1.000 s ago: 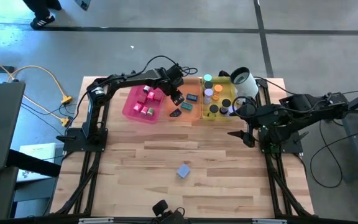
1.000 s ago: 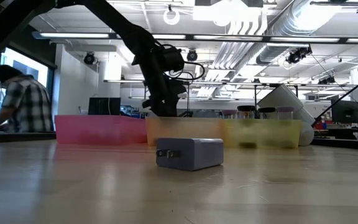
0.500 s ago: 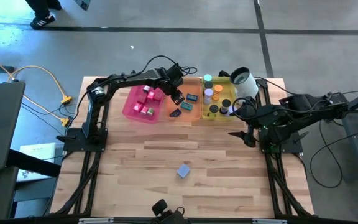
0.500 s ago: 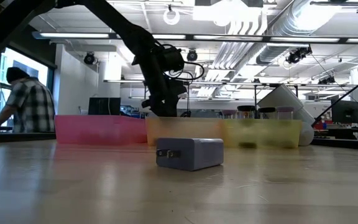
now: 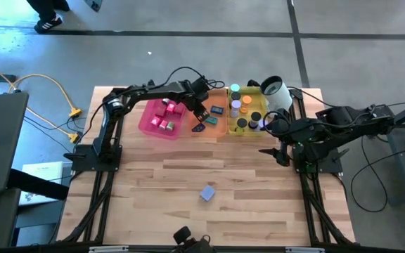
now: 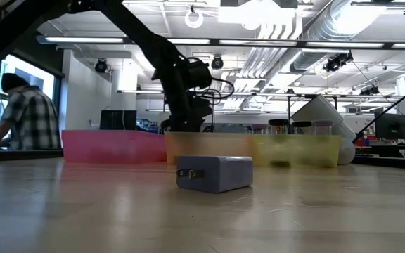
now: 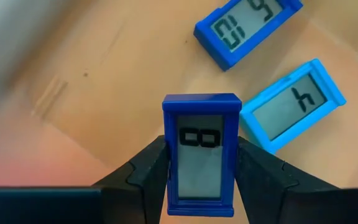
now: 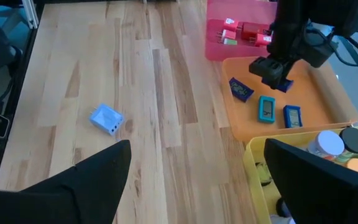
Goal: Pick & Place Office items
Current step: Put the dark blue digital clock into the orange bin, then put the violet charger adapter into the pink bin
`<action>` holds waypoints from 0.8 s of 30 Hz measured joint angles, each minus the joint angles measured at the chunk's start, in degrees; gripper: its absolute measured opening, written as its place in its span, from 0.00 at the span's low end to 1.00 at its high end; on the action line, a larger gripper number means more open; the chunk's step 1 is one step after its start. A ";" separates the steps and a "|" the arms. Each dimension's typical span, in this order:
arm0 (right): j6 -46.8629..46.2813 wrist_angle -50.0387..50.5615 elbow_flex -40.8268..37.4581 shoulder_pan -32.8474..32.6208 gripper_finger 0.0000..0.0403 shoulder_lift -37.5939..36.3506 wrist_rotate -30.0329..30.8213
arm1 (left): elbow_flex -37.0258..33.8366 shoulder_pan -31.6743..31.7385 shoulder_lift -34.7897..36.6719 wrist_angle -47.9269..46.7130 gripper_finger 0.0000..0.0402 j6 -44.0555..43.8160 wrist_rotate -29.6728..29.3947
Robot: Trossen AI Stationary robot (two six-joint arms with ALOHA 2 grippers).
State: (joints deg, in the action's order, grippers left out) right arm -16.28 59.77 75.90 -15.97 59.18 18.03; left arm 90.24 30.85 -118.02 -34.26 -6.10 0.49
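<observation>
1. Left end effector (image 5: 203, 112) hangs above the orange tray (image 5: 219, 129), pinching a dark blue rectangle (image 7: 202, 152) upright.
2. Lavender block (image 5: 207, 192) lies alone on the open worktop (image 5: 259, 183) centre, well apart from every edge.
3. Right end effector (image 5: 278, 156), spread wide, waits near the yellow tray (image 5: 261, 109).

Left wrist view: the dark blue timer (image 7: 202, 154) gripped in the left claw (image 7: 201, 171) shows "8" on its grey display. The light blue timer (image 7: 291, 106) beside it shows one digit resembling "4"; a third blue timer (image 7: 247, 28) shows segmented digits that cannot be read with certainty.
</observation>
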 joint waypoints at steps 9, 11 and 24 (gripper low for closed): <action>-0.28 -0.28 0.00 0.00 0.89 0.00 0.01 | 0.02 -0.46 0.00 0.34 0.56 -2.96 -3.66; -0.36 -0.42 0.00 0.00 0.89 0.00 0.01 | 0.02 -0.46 0.00 0.45 0.58 -3.20 -3.76; -0.41 -1.36 0.00 0.00 0.89 0.00 -2.13 | 0.00 -2.64 10.25 -0.97 0.58 -1.83 -4.13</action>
State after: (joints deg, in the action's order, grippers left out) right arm -16.69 58.41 75.90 -15.97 59.18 15.90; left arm 90.24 28.21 -107.76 -35.22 -7.93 -3.64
